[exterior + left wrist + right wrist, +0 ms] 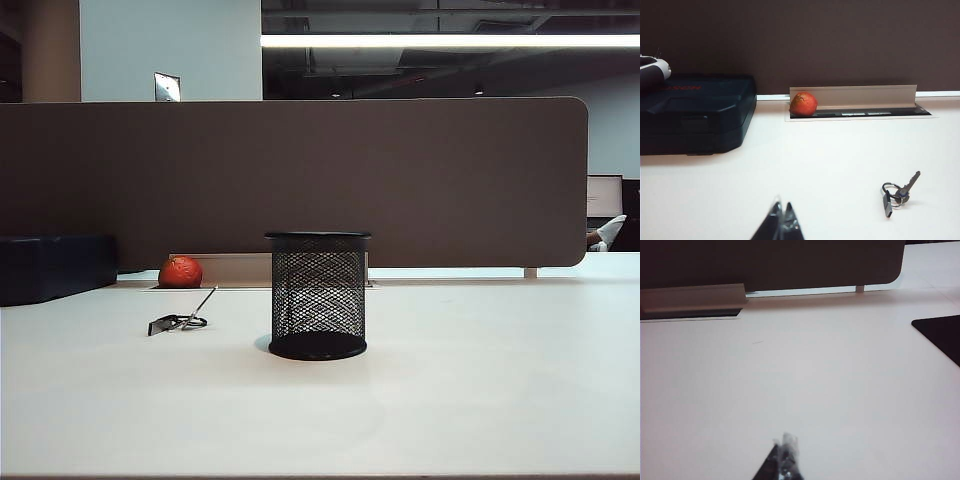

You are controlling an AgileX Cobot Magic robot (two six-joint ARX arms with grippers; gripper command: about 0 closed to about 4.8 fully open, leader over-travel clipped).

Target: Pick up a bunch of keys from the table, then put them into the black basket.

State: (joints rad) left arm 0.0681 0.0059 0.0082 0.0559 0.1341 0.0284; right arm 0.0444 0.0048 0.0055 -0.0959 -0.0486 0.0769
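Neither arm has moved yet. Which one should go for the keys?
Left, probably. The small dark bunch of keys lies ahead of the shut left gripper, left of the black wire-mesh basket. The shut right gripper faces only bare off-white table.

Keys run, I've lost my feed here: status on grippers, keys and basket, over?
Left gripper shut, empty, short of bunch of keys. Right gripper shut, empty, over bare table. Keys lie left of upright black basket. Path clear.
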